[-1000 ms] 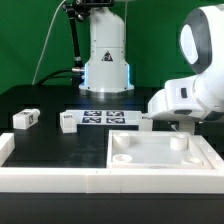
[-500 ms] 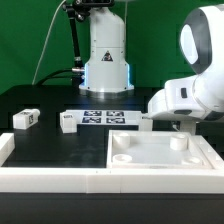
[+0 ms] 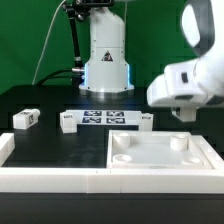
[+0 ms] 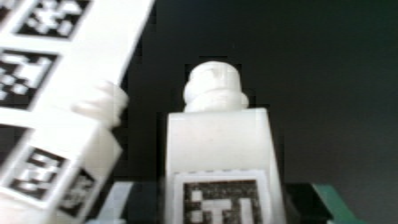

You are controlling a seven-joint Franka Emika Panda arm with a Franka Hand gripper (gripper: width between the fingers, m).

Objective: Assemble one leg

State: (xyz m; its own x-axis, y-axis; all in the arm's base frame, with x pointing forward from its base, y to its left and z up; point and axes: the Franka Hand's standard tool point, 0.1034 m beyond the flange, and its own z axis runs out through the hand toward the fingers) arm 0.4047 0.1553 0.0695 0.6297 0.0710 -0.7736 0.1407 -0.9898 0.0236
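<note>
In the wrist view a white leg point(image 4: 217, 150) with a black-and-white tag on its face stands between my fingers, its rounded peg pointing away. My gripper point(image 4: 217, 205) is shut on it. In the exterior view my gripper point(image 3: 184, 112) hangs above the table at the right, over the far right corner of the large white recessed piece point(image 3: 160, 165); the held leg is hard to make out there. Three more legs lie on the table: one at the far left point(image 3: 26, 118), and one at each end of the marker board point(image 3: 67, 122) point(image 3: 146, 121).
The marker board point(image 3: 105, 117) lies mid-table in front of the robot base point(image 3: 106, 55); it also shows in the wrist view point(image 4: 54, 60) with a loose leg point(image 4: 102, 100) beside it. A low white wall point(image 3: 45, 178) runs along the front and left.
My arm has risen and shifted slightly toward the exterior view's right; the gripper now hangs higher above the table than half a second ago.
</note>
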